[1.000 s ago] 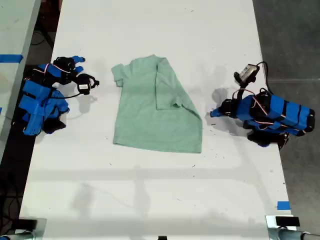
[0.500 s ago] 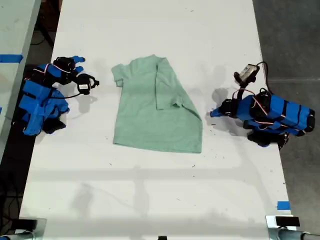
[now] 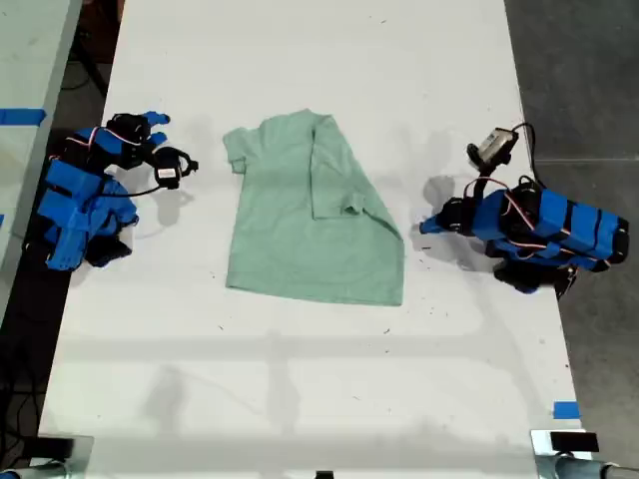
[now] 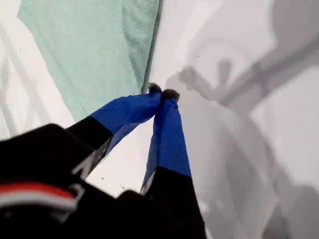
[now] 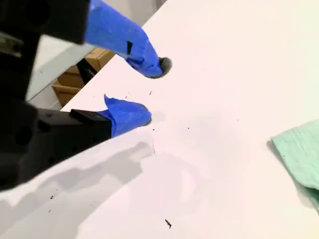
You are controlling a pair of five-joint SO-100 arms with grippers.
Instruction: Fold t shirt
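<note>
Mint-green t shirt lies mid-table, one sleeve folded in; other folds remain. My first gripper is pressed together empty, my second gripper spread.

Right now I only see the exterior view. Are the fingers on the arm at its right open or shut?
Observer: Shut. That is my first gripper; its tips touch and hold nothing.
Operator: It looks tiny here. Does it touch the shirt?
Observer: It seems not. The tips sit just beside the shirt's edge, over bare table.
Operator: And the other arm?
Observer: My second gripper has its fingers apart, with nothing between them.
</note>
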